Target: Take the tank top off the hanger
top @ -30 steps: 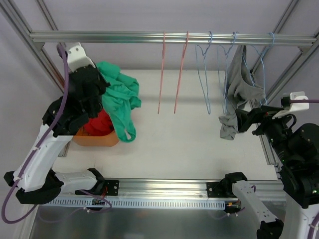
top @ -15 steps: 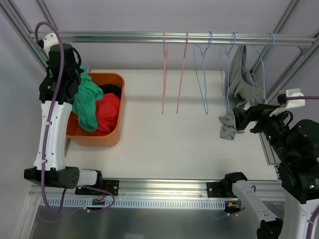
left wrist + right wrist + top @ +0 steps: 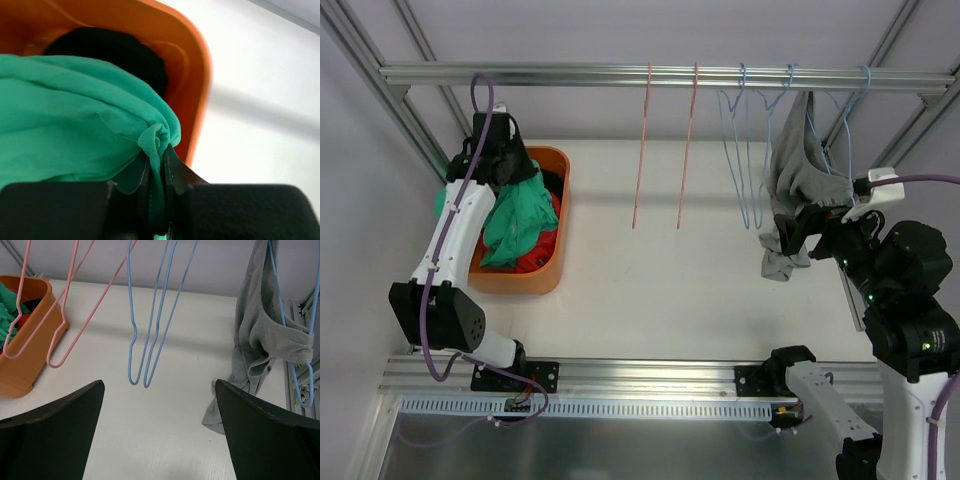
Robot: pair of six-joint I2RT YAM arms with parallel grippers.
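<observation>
Grey tank top (image 3: 260, 340) hangs bunched on a blue hanger (image 3: 302, 382) at the rt end of the rail (image 3: 570, 73), lower end drooping toward the counter (image 3: 670, 270). Rt end effector (image 3: 798, 232) is spread wide w/ nothing in it, near the top's lower part. Left end effector (image 3: 157, 172) is clamped on a green garment (image 3: 75, 125) over the orange bin (image 3: 197, 80), which holds red & black clothes.

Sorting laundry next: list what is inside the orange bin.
A green garment, pinched by the left gripper, drapes over red fabric; something black shows at the far end. Anything beneath is covered.
</observation>
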